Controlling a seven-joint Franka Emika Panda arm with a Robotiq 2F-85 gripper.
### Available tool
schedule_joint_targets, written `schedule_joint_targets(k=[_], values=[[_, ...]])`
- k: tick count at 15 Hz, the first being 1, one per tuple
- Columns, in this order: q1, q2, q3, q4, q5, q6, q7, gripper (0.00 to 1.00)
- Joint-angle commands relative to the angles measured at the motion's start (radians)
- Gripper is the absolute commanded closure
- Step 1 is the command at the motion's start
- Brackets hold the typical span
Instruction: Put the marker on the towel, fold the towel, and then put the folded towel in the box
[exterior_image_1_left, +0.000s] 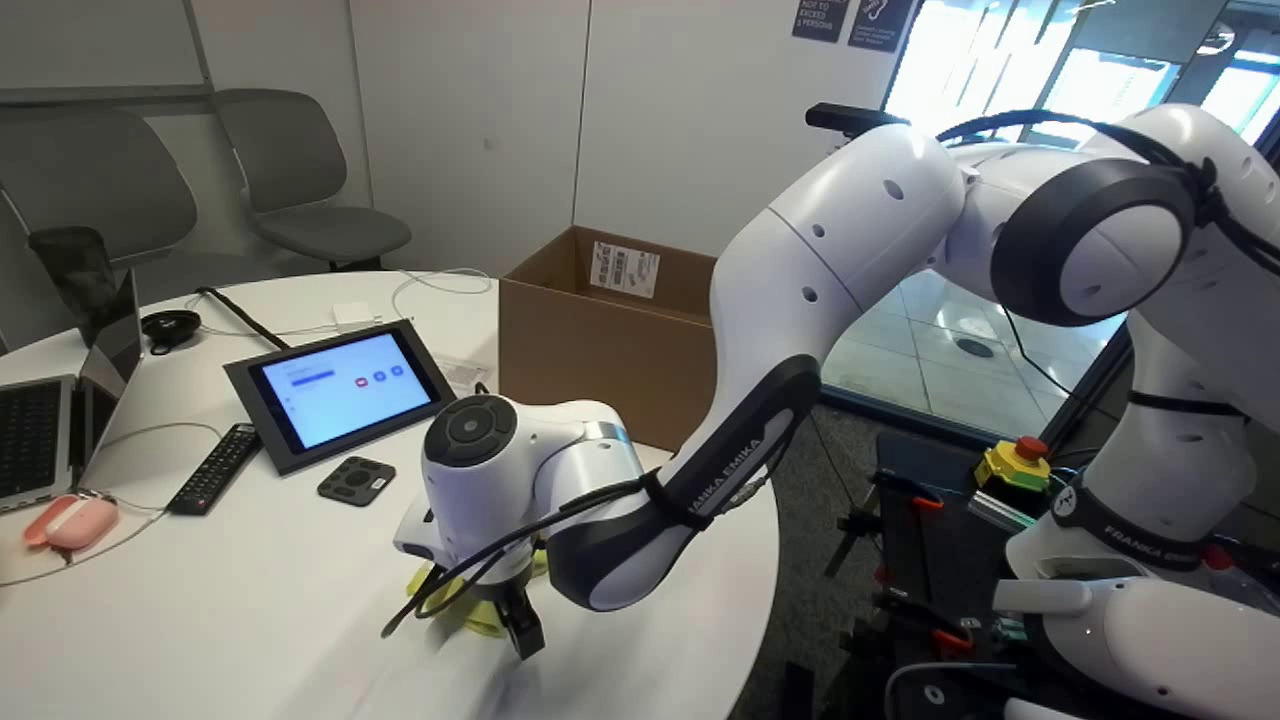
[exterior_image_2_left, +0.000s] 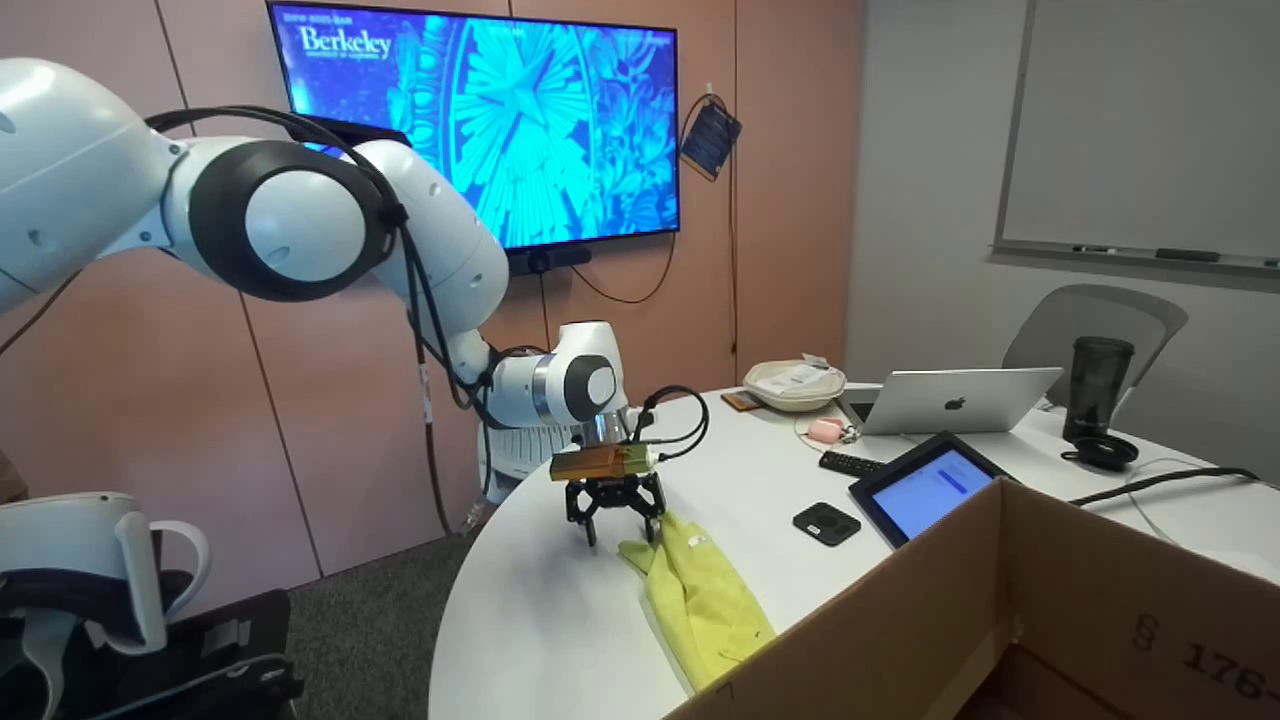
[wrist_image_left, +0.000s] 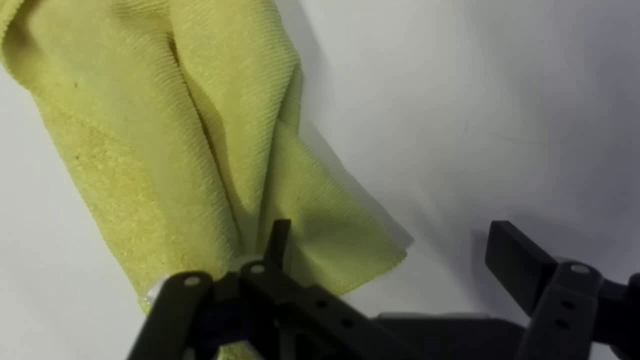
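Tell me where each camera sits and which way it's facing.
An exterior view: beside the table, looking across it at the box; the arm shows.
An exterior view: behind the box, facing the wall screen; arm and gripper show.
Wrist view: on the arm, looking down at the towel; gripper fingers show.
Both exterior views share arm, box, towel and tablet.

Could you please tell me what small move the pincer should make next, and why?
I'd probably close the pincer gently on the jutting corner of the towel: that corner shows between the open fingers in the wrist view, one over the towel, the other over the table.
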Motion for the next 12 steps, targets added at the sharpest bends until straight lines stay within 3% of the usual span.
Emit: schedule_joint_targets(k=[1, 6, 7, 8, 10, 12], values=[[0.001, 0.076, -0.019, 0.114, 0.004, -0.031, -0.002, 0.0], [-0.017, 0.139, -0.021, 0.193, 0.027, -0.051, -0.003, 0.0], [-0.021, 0.145, -0.016, 0.205, 0.036, -0.061, -0.005, 0.04], [-0.022, 0.151, -0.014, 0.217, 0.044, -0.072, -0.001, 0.27], [-0.023, 0.158, -0.011, 0.234, 0.057, -0.095, 0.001, 0.31], [-0.027, 0.157, -0.004, 0.242, 0.08, -0.115, 0.004, 0.47]])
